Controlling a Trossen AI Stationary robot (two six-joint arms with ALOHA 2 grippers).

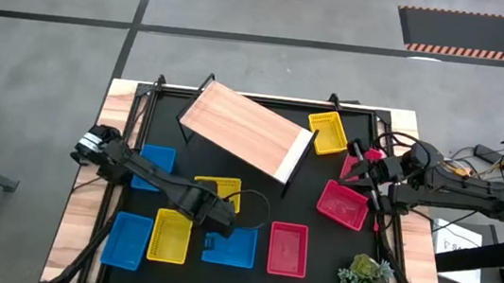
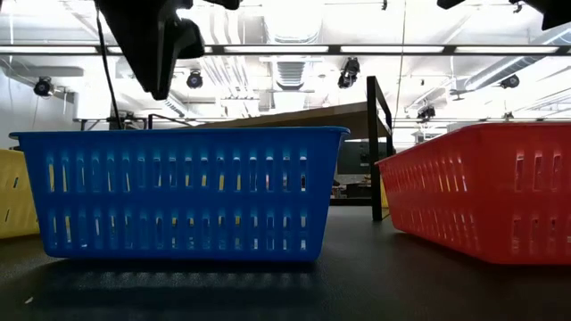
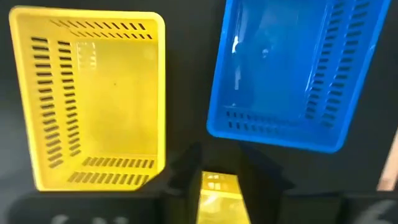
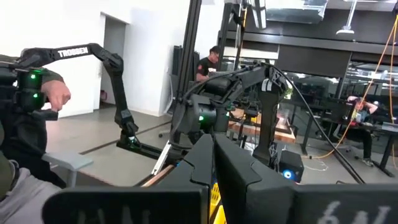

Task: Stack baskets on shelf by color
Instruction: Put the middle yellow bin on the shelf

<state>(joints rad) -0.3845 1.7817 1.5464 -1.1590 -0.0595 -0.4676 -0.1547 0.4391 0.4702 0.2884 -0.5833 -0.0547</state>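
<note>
The wooden shelf [image 1: 244,129] stands askew at the table's far middle, with nothing on it. Baskets lie scattered on the black table: yellow [image 1: 327,132], red [image 1: 343,204], red [image 1: 288,249], blue [image 1: 231,246], yellow [image 1: 171,235], blue [image 1: 127,240] and blue [image 1: 154,164]. One more yellow basket [image 1: 220,187] lies under my left arm. My left gripper [image 1: 214,211] points down by the right edge of the near yellow basket, open, and a yellow piece [image 3: 217,196] shows between its fingers. My right gripper [image 1: 361,168] is shut and raised at the right, beside a half-hidden red basket [image 1: 352,162]. My left gripper has its two fingers [image 3: 180,183] on either side of a yellow basket part [image 3: 217,199], coming from above. I cannot tell whether they touch it. The basket lies flat on the table.
A green plant [image 1: 365,276] sits at the table's near right corner. In the low view a blue basket [image 2: 187,192] and a red one [image 2: 486,192] stand close by. People and another arm [image 4: 112,68] show in the room beyond the table.
</note>
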